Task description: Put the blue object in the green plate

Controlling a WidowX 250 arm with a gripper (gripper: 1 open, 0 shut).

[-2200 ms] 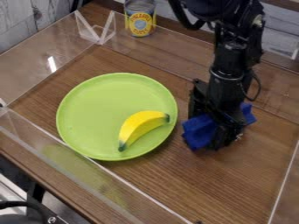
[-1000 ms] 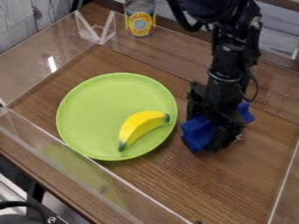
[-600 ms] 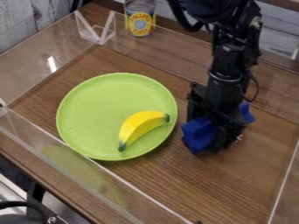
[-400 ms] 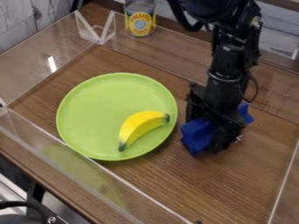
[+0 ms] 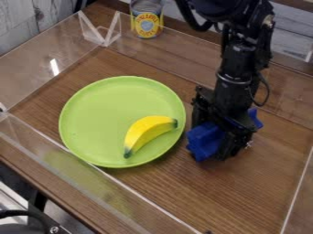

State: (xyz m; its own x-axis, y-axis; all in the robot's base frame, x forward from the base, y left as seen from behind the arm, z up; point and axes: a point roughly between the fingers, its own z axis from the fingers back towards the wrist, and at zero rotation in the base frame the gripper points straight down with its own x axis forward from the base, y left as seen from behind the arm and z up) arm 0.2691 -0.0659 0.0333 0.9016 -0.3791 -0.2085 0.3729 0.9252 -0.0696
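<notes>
change: gripper (image 5: 221, 137) with blue object (image 5: 208, 139) edges slightly left since 0.4 s ago | claw: clamped on block | location: beside green plate (image 5: 98, 110) rim, not in it | meaning: transfer beginning

Wood-grain counter (image 5: 146, 196), dark brown, seen from above at an angle. The work area is enclosed by clear acrylic walls (image 5: 43, 55); glare is caught along the left and near panels. A small clear triangular stand (image 5: 101, 29) is set at the far left edge. Just beside it, a can with a yellow label (image 5: 148, 20) is placed upright. Even, diffuse light is noted; soft reflections are seen on the counter surface. Beyond the far edge, little can be made out.
</notes>
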